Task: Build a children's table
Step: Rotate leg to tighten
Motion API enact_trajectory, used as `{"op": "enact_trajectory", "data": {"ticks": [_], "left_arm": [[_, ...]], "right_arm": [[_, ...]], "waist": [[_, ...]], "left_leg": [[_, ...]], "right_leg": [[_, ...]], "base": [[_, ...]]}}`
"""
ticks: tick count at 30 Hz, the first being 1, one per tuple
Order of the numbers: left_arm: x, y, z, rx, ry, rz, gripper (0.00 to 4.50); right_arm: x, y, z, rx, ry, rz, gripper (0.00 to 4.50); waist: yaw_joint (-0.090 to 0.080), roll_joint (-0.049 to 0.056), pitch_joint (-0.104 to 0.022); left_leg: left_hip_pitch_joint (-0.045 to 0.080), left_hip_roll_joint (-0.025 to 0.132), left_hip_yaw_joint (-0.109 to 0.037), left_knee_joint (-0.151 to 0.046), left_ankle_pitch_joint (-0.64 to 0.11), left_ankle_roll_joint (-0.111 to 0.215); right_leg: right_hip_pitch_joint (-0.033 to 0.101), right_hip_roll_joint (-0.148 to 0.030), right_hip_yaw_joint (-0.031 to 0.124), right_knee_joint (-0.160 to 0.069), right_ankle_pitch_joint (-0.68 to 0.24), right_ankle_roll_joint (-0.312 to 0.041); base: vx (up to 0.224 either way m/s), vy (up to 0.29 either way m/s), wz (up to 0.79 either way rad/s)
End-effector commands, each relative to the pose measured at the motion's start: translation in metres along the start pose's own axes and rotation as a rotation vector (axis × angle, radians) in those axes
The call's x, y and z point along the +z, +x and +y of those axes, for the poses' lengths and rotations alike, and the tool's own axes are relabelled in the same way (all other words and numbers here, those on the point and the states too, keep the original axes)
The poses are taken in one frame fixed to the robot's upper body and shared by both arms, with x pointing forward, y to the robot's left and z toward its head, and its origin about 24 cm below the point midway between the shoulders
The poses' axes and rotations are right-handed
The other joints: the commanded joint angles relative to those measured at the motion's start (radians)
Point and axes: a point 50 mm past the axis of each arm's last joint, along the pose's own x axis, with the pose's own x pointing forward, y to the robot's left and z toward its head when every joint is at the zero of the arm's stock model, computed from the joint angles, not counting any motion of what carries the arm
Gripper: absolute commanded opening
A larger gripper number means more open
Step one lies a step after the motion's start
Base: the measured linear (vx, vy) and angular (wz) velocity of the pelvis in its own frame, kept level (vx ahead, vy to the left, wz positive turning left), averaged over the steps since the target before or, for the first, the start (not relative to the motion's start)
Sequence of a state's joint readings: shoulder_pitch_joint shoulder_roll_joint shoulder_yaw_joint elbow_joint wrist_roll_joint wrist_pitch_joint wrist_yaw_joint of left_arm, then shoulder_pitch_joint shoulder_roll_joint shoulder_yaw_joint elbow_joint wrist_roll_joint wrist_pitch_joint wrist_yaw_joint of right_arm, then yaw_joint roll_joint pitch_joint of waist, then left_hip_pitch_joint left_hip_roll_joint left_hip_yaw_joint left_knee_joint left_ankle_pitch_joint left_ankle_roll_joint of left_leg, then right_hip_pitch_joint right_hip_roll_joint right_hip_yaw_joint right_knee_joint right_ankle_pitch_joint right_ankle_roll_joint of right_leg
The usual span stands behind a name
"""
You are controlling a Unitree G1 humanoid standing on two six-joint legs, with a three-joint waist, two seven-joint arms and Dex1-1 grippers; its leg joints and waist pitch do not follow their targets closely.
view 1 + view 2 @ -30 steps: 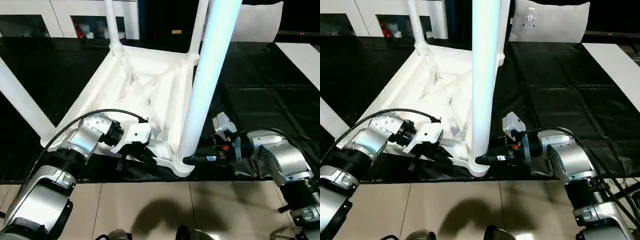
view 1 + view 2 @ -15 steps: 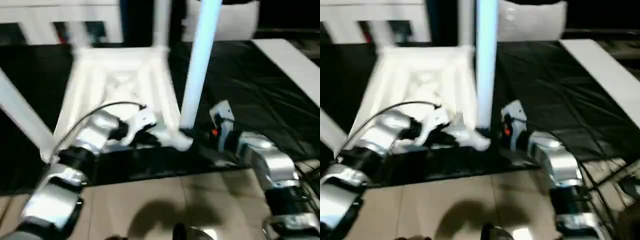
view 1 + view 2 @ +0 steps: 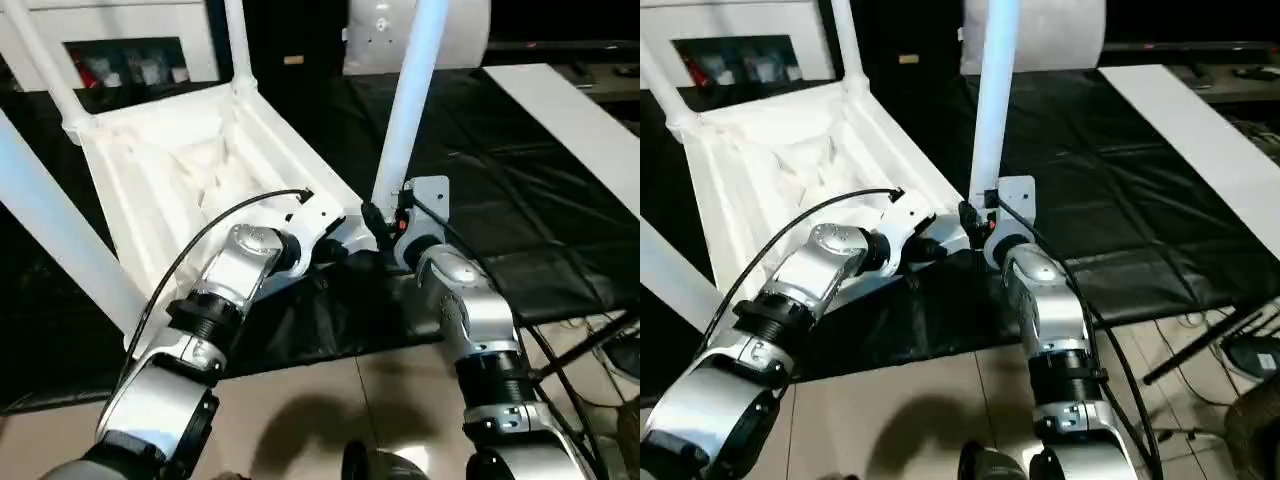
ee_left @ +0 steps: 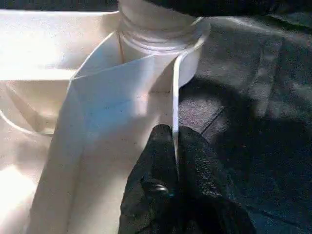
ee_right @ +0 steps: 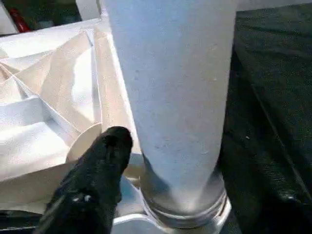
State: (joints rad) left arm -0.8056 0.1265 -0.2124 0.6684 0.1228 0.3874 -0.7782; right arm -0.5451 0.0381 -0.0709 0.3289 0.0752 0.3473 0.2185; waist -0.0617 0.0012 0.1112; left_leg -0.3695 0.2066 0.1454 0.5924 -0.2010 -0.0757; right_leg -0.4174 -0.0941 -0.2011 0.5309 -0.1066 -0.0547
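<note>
Left gripper [image 4: 174, 146] pinches the upturned table top's [image 3: 170, 160] near corner rim. Right gripper [image 3: 385, 222] grasps the leg [image 3: 408, 110] standing at that corner.

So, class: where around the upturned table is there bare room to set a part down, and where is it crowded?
Free: the black mat right of the near leg, up to the flat white board. Crowded: the near corner, where the left pincer pinches the table top rim and the right pincer flanks the leg.
</note>
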Motion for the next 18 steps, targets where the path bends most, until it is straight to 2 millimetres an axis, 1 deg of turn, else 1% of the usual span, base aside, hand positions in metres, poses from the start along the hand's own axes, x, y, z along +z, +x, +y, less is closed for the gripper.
{"op": "enact_trajectory", "data": {"ticks": [1,2,3,4,5,6,7,8,9,10,11,12,13,15,16,17,18], "left_arm": [[0.027,0.002,-0.012,-0.070,0.102,-0.130,0.00],[0.021,-0.002,-0.012,-0.110,0.129,-0.124,0.00],[0.018,-0.003,-0.012,-0.128,0.138,-0.117,0.00],[0.015,-0.005,-0.012,-0.141,0.146,-0.111,0.00],[0.012,-0.006,-0.011,-0.159,0.159,-0.110,0.00],[0.008,-0.010,-0.009,-0.179,0.173,-0.101,0.00],[0.005,-0.012,-0.008,-0.191,0.182,-0.096,0.00],[0.001,-0.016,-0.007,-0.224,0.193,-0.091,0.00],[-0.001,-0.018,-0.006,-0.245,0.199,-0.088,0.00],[-0.003,-0.021,-0.006,-0.281,0.225,-0.094,0.00],[-0.006,-0.025,-0.007,-0.334,0.268,-0.098,0.00],[-0.007,-0.026,-0.007,-0.352,0.281,-0.093,0.00],[-0.008,-0.027,-0.007,-0.368,0.291,-0.088,0.00],[-0.010,-0.029,-0.007,-0.393,0.307,-0.077,0.00],[-0.015,-0.034,-0.007,-0.454,0.338,-0.050,0.00],[-0.016,-0.035,-0.007,-0.471,0.348,-0.043,0.00],[-0.019,-0.039,-0.006,-0.513,0.373,-0.022,0.00]], "right_arm": [[-0.008,0.001,0.026,0.154,0.046,0.019,3.51],[-0.006,-0.005,0.019,0.206,0.055,0.012,3.59],[-0.005,-0.009,0.015,0.241,0.039,0.014,3.59],[-0.005,-0.012,0.011,0.264,0.021,0.016,3.78],[-0.005,-0.015,0.006,0.276,0.007,0.018,3.78],[-0.003,-0.021,-0.005,0.307,-0.016,0.019,3.96],[-0.002,-0.025,-0.011,0.326,-0.030,0.019,4.04],[-0.001,-0.031,-0.018,0.388,-0.065,0.034,4.04],[0.000,-0.036,-0.021,0.431,-0.089,0.048,4.13],[0.000,-0.042,-0.025,0.494,-0.135,0.071,4.23],[-0.001,-0.049,-0.032,0.563,-0.194,0.109,4.32],[-0.002,-0.052,-0.034,0.585,-0.213,0.124,4.39],[-0.002,-0.054,-0.037,0.602,-0.226,0.136,4.45],[0.000,-0.055,-0.039,0.624,-0.247,0.143,4.49],[0.002,-0.059,-0.044,0.700,-0.292,0.168,4.49],[0.003,-0.060,-0.045,0.722,-0.307,0.177,4.49],[0.004,-0.064,-0.047,0.795,-0.336,0.207,4.49]], "waist": [[0.010,-0.007,-0.095],[0.014,-0.009,-0.092],[0.015,-0.008,-0.091],[0.019,-0.007,-0.091],[0.022,-0.008,-0.089],[0.024,-0.009,-0.087],[0.028,-0.008,-0.086],[0.031,-0.008,-0.082],[0.034,-0.007,-0.082],[0.038,-0.010,-0.078],[0.047,-0.009,-0.077],[0.049,-0.009,-0.076],[0.052,-0.009,-0.075],[0.057,-0.009,-0.076],[0.062,-0.008,-0.078],[0.068,-0.007,-0.078],[0.072,-0.006,-0.080]], "left_leg": [[-0.014,0.014,-0.002,-0.047,0.006,0.184],[-0.014,0.010,0.001,-0.045,0.012,0.203],[-0.013,0.009,0.003,-0.045,0.002,0.211],[-0.011,0.012,0.003,-0.045,-0.004,0.215],[-0.009,0.015,0.003,-0.047,-0.010,0.212],[-0.009,0.015,0.003,-0.047,-0.018,0.208],[-0.006,0.015,0.005,-0.048,-0.041,0.198],[-0.005,0.016,0.005,-0.050,-0.063,0.185],[-0.001,0.017,0.005,-0.051,-0.076,0.178],[0.000,0.017,0.007,-0.052,-0.103,0.169],[0.003,0.017,0.006,-0.053,-0.124,0.157],[0.005,0.017,0.007,-0.054,-0.133,0.151],[0.010,0.017,0.009,-0.054,-0.148,0.139],[0.010,0.019,0.008,-0.055,-0.146,0.125],[0.008,0.021,0.006,-0.055,-0.141,0.123],[0.010,0.024,0.006,-0.056,-0.138,0.126],[0.015,0.024,0.006,-0.056,-0.137,0.129]], "right_leg": [[0.090,-0.065,0.074,-0.031,-0.213,-0.130],[0.089,-0.062,0.074,-0.032,-0.197,-0.133],[0.089,-0.061,0.074,-0.033,-0.203,-0.130],[0.090,-0.061,0.073,-0.034,-0.219,-0.124],[0.088,-0.059,0.073,-0.036,-0.237,-0.118],[0.087,-0.058,0.073,-0.038,-0.252,-0.113],[0.086,-0.058,0.073,-0.042,-0.284,-0.103],[0.085,-0.058,0.072,-0.048,-0.320,-0.094],[0.085,-0.058,0.071,-0.052,-0.339,-0.089],[0.082,-0.056,0.072,-0.057,-0.373,-0.074],[0.081,-0.058,0.071,-0.061,-0.408,-0.058],[0.080,-0.058,0.071,-0.064,-0.423,-0.052],[0.076,-0.059,0.072,-0.068,-0.446,-0.047],[0.076,-0.061,0.072,-0.067,-0.454,-0.050],[0.077,-0.062,0.071,-0.065,-0.444,-0.052],[0.075,-0.061,0.073,-0.063,-0.431,-0.055],[0.071,-0.063,0.075,-0.062,-0.421,-0.060]], "base": [[0.000,0.000,0.00],[0.000,0.000,0.00],[0.000,0.000,0.00],[0.000,0.000,0.00],[0.000,0.000,0.00],[0.000,0.000,0.00],[0.000,0.000,0.00],[0.000,0.000,0.00],[0.000,0.000,0.00],[0.000,0.000,0.00],[0.000,0.000,0.00],[0.000,0.000,0.00],[0.000,0.000,0.00],[0.000,0.000,0.00],[0.000,0.000,0.00],[0.000,0.000,0.00],[0.000,0.000,0.00]]}}
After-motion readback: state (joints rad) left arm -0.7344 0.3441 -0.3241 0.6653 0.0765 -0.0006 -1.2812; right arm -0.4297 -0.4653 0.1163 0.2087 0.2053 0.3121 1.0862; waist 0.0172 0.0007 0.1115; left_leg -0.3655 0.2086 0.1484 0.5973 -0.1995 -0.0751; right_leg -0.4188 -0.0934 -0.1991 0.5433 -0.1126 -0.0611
